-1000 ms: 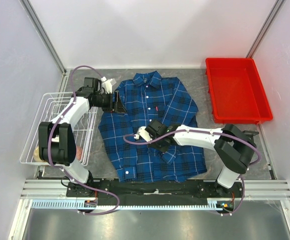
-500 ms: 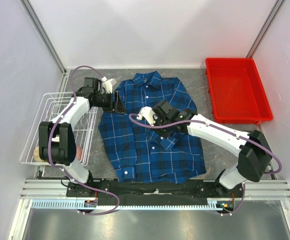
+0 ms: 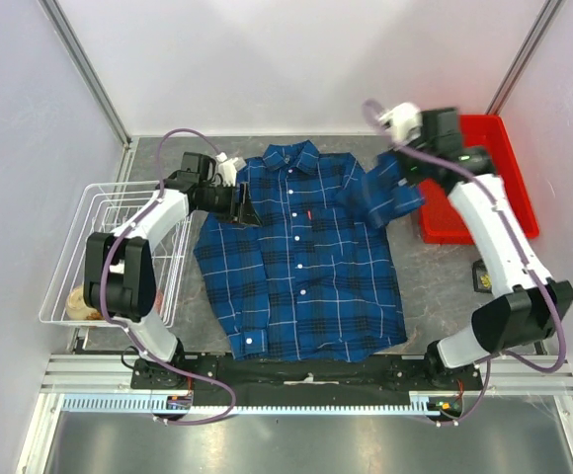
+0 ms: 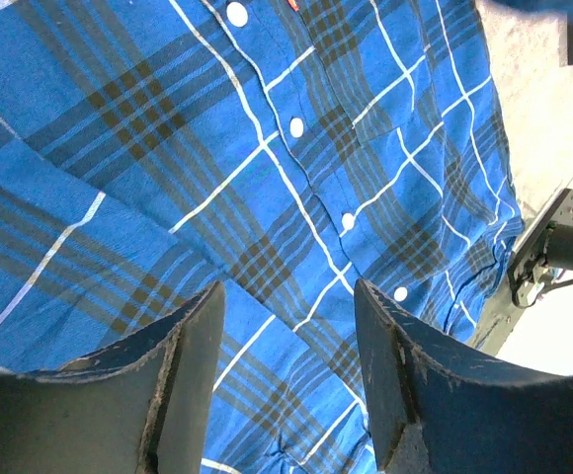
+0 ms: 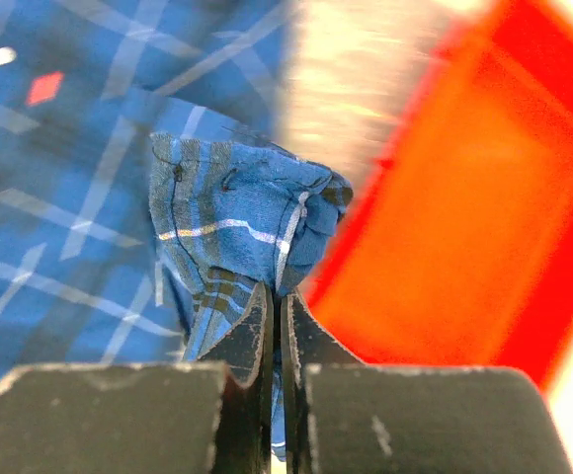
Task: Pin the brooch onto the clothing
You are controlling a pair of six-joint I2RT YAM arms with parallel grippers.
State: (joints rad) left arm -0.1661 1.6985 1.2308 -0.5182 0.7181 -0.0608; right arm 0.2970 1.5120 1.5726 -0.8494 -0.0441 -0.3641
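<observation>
red tray [image 3: 514, 173] beside shirt [image 3: 306, 286], wire basket [image 3: 69, 257] opposite

Grey mottled tabletop [image 3: 435, 286]. Pale walls [image 3: 296, 59] on 3 sides, 2 aluminium corner posts [image 3: 82, 64]. Red tray [image 3: 512, 158] just beside right gripper [image 3: 403, 160]; white wire basket [image 3: 69, 267] near left gripper [image 3: 242, 207]. Even light.

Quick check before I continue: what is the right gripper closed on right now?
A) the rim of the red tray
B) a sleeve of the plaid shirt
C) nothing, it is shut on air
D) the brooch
B: in the right wrist view the right gripper is pinched shut on a bunched fold of the shirt sleeve, raised beside the red tray.
</observation>
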